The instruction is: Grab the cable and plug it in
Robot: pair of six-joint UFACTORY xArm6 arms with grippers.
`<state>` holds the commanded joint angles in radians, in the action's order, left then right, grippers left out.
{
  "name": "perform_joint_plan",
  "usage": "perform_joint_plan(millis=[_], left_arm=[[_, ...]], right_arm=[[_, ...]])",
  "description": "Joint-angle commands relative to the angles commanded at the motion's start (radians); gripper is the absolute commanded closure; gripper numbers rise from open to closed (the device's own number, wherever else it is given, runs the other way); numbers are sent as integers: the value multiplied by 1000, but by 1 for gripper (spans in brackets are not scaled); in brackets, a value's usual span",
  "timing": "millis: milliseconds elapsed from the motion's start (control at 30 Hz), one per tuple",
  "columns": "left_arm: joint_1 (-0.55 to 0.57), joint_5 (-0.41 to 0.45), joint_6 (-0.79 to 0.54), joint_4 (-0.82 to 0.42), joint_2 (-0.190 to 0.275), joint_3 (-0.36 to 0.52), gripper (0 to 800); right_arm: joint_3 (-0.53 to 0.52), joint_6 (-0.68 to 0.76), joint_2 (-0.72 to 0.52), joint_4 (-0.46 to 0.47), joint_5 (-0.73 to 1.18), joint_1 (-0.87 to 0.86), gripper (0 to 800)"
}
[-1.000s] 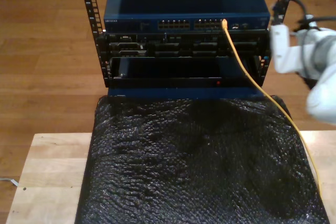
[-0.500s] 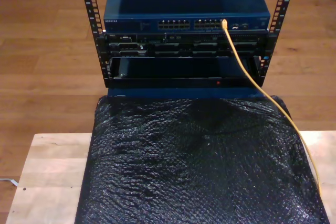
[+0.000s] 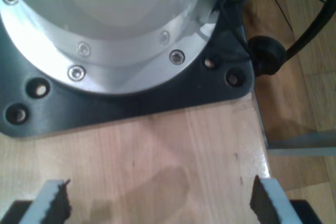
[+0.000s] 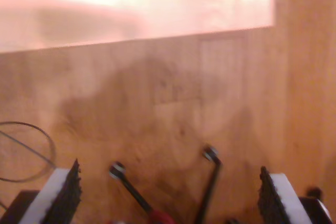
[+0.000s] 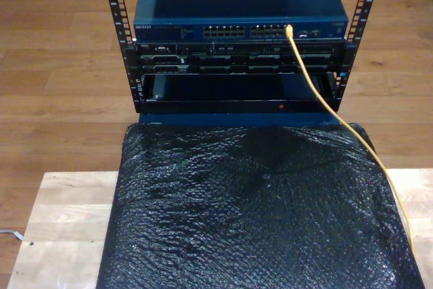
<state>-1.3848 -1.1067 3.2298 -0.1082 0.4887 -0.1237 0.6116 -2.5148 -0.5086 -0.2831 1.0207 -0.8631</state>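
Running from a port on the blue network switch (image 5: 240,13) at the top of the rack (image 5: 122,38), the cable (image 5: 318,96) drops over the black bubble-wrap sheet (image 5: 257,208) toward the exterior view's right edge. Along the first wrist view, my first gripper (image 3: 160,203) stands spread and empty over a wooden tabletop (image 3: 173,150), beyond it a robot base plate (image 3: 131,98). Along the second wrist view, my second gripper (image 4: 170,198) is spread and empty above a wooden floor (image 4: 157,87), two hex keys (image 4: 210,182) between its fingers.
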Motion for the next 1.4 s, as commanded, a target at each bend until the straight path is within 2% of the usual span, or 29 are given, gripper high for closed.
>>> perform_joint_plan(millis=[367, 600, 767, 1133, 1400], left_arm=[[0, -2, 0, 0, 0, 0, 1], [0, 0, 0, 2, 0, 0, 1], [0, 0, 0, 2, 0, 0, 1], [0, 0, 0, 0, 0, 0, 1], [0, 0, 0, 2, 0, 0, 1]], right_arm=[[-78, -282, -100, 77, 227, -307, 3], [-196, -479, -186, 146, 241, -480, 3], [-284, -591, -227, 152, 238, -592, 3], [-428, -629, -236, 157, 229, -632, 3], [-430, -674, -230, 158, 212, -632, 3]])
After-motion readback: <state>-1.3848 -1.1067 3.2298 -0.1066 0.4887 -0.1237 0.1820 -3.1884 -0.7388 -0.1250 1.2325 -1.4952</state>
